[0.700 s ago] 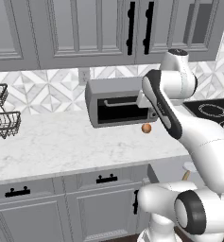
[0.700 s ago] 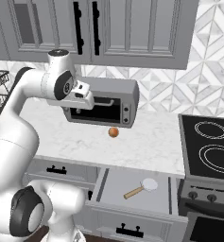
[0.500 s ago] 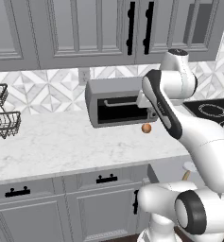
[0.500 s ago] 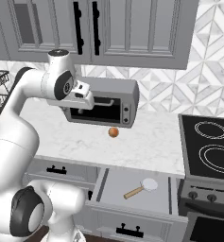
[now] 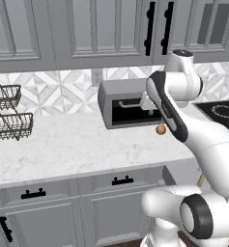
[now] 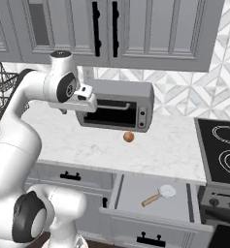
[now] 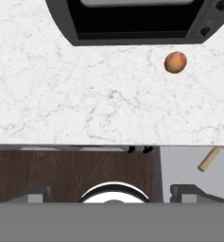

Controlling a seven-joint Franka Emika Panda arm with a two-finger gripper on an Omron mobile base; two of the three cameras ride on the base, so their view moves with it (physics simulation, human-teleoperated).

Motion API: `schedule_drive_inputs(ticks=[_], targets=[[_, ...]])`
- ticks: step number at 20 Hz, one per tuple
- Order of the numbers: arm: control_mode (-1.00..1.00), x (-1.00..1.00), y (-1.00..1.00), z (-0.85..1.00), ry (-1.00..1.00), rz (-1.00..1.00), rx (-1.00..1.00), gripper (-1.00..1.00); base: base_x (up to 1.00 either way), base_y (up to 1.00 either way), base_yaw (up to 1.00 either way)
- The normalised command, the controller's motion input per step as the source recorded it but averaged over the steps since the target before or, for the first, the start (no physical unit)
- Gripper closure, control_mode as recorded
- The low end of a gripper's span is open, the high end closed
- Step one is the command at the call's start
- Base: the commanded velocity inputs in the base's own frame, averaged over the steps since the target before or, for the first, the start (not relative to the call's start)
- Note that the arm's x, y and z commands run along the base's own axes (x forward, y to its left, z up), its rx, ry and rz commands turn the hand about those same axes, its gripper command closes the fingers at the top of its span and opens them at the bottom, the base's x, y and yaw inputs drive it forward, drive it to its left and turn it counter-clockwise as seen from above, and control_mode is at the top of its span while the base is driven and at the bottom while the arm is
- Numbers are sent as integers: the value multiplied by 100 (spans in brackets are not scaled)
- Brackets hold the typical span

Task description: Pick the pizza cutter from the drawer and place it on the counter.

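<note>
Cutter (image 6: 158, 194) lies in drawer (image 6: 136, 193) — wheel cut off in hand view; jaws spread

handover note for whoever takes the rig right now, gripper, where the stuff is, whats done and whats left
Gripper: open, empty, held high over the front edge of the counter, looking straight down.
Drawer: already pulled open, below the counter beside the stove.
Pizza cutter: lying flat inside the drawer, untouched; its wooden handle end shows at the right of the hand view.
Also on the counter: toaster oven and a small orange ball in front of it.
Done: drawer open.
Left: move over the drawer, descend, grasp the cutter, set it on the counter.
</note>
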Motion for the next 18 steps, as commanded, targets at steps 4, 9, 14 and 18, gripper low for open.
schedule_drive_inputs(ticks=[4, 9, 14, 18], targets=[[100, 0, 0, 0, 0, 0, 0, -100, 31, 25, 0], [100, 0, 0, 0, 0, 0, 0, -100, 52, 8, 0], [100, 0, 0, 0, 0, 0, 0, -100, 8, 0, 0], [100, 0, 0, 0, 0, 0, 0, -100, 0, 0, 0]])
